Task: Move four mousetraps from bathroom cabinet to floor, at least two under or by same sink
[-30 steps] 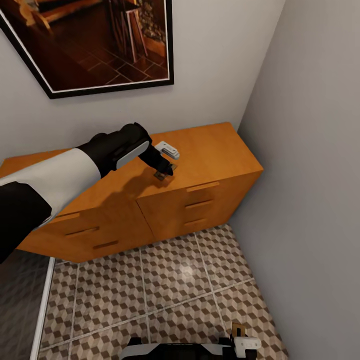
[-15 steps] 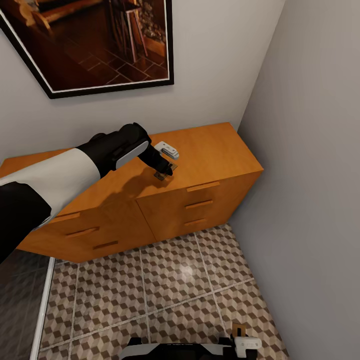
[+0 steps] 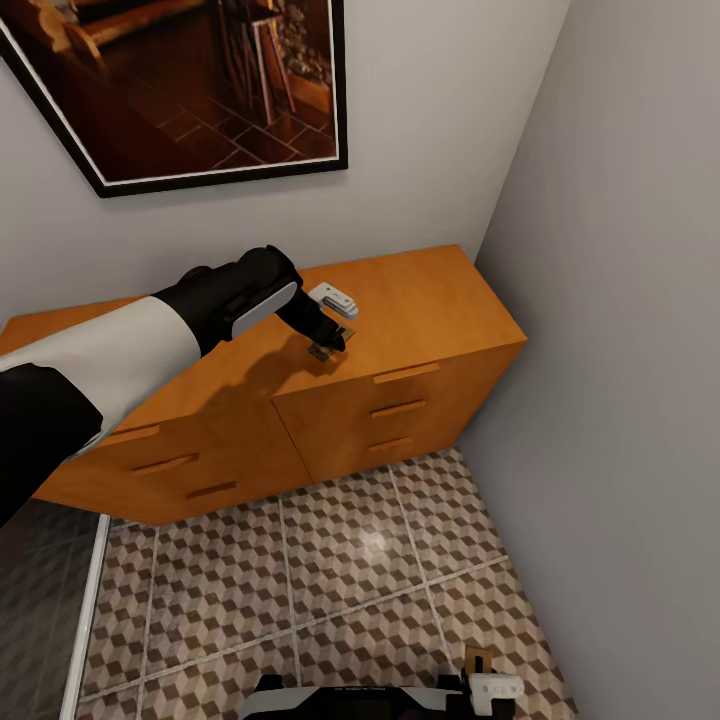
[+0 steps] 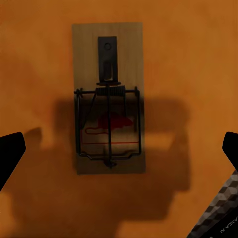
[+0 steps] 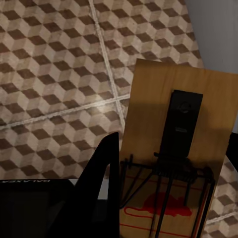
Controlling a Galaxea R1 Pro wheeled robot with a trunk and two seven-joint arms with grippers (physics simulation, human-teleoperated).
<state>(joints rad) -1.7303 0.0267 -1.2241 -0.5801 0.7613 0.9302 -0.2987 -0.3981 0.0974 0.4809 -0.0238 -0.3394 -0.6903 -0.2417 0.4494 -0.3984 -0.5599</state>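
Nothing shifts: our left gripper (image 4: 119,148) hovers wide open over mousetrap (image 4: 109,96) mid-frame on cabinet (image 3: 420,290); descend centered, pinch board edges. Right gripper (image 5: 163,198) clamps second mousetrap (image 5: 173,163).

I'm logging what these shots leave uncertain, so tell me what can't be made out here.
- Head view: the mousetrap on the cabinet is tiny, partly behind the left gripper.
- Left wrist view: the fingers are cut off by the edges; the drawers' contents are hidden.
- Right wrist view: the held mousetrap runs off the bottom edge, hiding floor.
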